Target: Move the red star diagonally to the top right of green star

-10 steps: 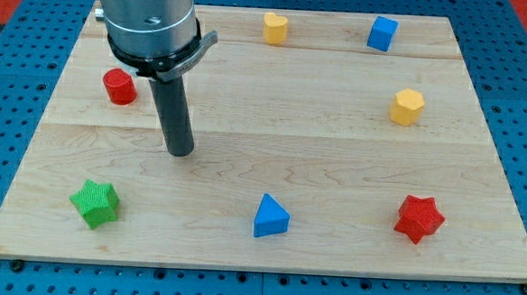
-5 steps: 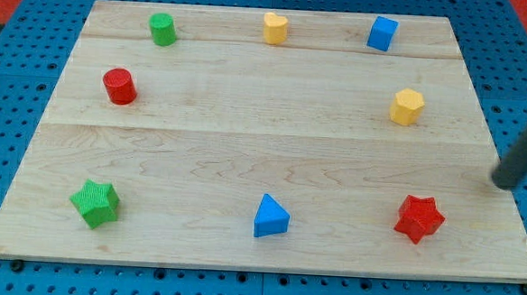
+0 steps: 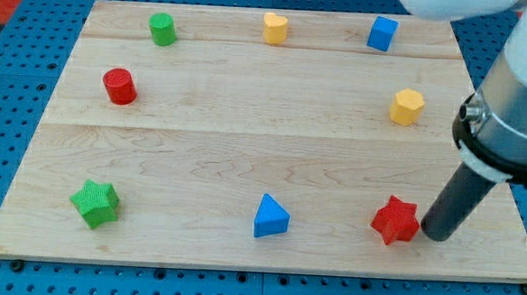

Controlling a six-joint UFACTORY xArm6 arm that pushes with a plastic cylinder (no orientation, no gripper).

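Note:
The red star (image 3: pixel 395 221) lies near the view's bottom right of the wooden board (image 3: pixel 264 143). My tip (image 3: pixel 437 234) is right against the star's right side, at about the same height in the view. The green star (image 3: pixel 94 202) sits at the view's bottom left, far to the left of the red star. The rod rises from the tip toward the view's upper right.
A blue triangle (image 3: pixel 270 216) lies between the two stars at the view's bottom. A red cylinder (image 3: pixel 119 86) and a green cylinder (image 3: pixel 162 28) are at the left. A yellow heart (image 3: pixel 275 27), a blue cube (image 3: pixel 382 33) and a yellow hexagon (image 3: pixel 407 107) are toward the top and right.
My rod went from the left of the board to the right edge, then down to the red star's right side. The red star has slid a little to the left.

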